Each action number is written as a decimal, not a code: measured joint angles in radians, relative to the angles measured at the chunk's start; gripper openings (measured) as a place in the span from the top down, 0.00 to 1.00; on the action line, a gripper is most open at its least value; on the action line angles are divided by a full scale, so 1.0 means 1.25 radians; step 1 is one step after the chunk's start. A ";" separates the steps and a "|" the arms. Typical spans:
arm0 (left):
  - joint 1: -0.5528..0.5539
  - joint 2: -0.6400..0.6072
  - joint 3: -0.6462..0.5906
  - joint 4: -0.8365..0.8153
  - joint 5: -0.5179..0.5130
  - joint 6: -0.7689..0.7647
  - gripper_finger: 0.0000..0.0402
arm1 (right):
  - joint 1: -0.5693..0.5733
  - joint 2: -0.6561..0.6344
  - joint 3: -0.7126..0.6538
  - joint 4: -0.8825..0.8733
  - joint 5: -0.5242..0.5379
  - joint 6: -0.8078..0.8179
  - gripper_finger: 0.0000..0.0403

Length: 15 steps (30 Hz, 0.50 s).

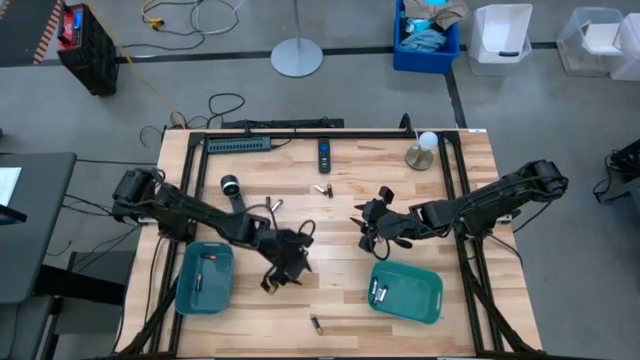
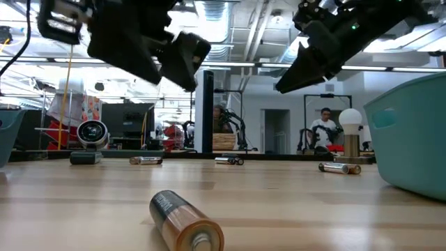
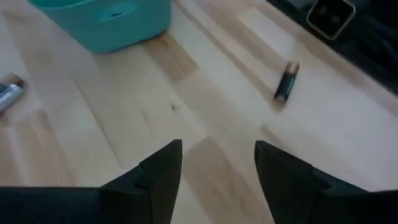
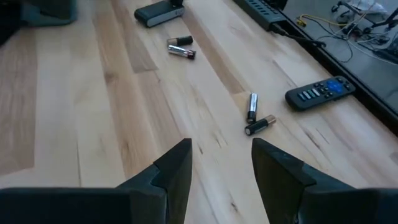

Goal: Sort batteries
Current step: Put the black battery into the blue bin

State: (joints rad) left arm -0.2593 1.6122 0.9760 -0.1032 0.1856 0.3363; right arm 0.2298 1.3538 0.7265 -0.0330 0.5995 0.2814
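Hovering with empty, parted fingers, the left gripper (image 3: pixel 217 180) hangs above bare wood; a dark gold-ended battery (image 3: pixel 286 81) lies ahead, near the teal plastic tray (image 3: pixel 106 22). The right gripper (image 4: pixel 221 177), likewise parted, faces two small batteries (image 4: pixel 255 116) by the black remote (image 4: pixel 319 93).

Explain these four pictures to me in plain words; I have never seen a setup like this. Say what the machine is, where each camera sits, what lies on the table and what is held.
The machine is two dark robot arms at a wooden table, there to sort batteries. One picture looks straight down from above, one looks level across the tabletop, and two come from cameras on the arms' wrists. The left gripper hangs beside the left teal tray; the right gripper hangs behind the right teal tray. Both have their fingers open and hold nothing. Loose batteries lie about: one near the front edge, a pair near the remote. Each tray already holds some. A remote and a lamp sit at the back.
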 joint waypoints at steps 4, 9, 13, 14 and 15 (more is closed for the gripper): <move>-0.050 0.048 0.001 0.080 -0.074 -0.075 0.51 | 0.013 -0.024 0.000 0.016 0.000 -0.037 0.55; -0.092 0.135 0.029 0.095 -0.115 -0.131 0.51 | 0.032 -0.104 0.000 0.074 0.001 -0.082 0.55; -0.115 0.163 0.064 0.105 -0.114 -0.134 0.51 | 0.057 -0.168 0.000 0.057 0.006 -0.086 0.55; -0.119 0.166 0.069 0.104 -0.112 -0.133 0.51 | 0.065 -0.182 0.000 0.040 0.006 -0.086 0.55; -0.123 0.167 0.072 0.109 -0.106 -0.132 0.51 | 0.072 -0.192 0.000 0.031 0.008 -0.086 0.55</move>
State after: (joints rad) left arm -0.4132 1.8210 1.0661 0.0326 0.0528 0.1707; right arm 0.3198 1.1134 0.7269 0.0052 0.6091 0.1738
